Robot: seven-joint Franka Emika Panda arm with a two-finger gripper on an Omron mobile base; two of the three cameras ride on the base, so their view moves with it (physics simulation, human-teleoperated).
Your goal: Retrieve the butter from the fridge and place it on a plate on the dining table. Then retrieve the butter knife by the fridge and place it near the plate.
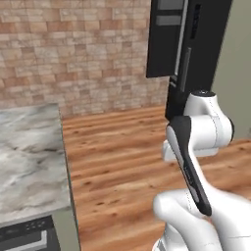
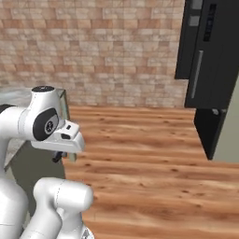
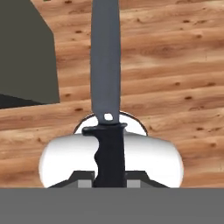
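Note:
My gripper (image 3: pixel 109 180) is shut on the butter knife (image 3: pixel 106 65). Its black handle sits between the fingertips and the grey blade points away over the wooden floor. In the right base view the hand hangs low beside the arm's folded elbow, with the gripper (image 2: pixel 58 156) facing down. The black fridge (image 1: pixel 191 54) with its grey bar handle stands ahead on the right, well away from the hand, and the fridge (image 2: pixel 210 60) also appears at the far right. The butter and the plate are out of view.
A grey marbled stone top (image 1: pixel 27 157) on a sage-green base lies at the left; I cannot tell whether it is the dining table. A brick wall (image 1: pixel 73 49) closes the back. Wooden floor (image 2: pixel 140 154) stretches between the counter and the fridge.

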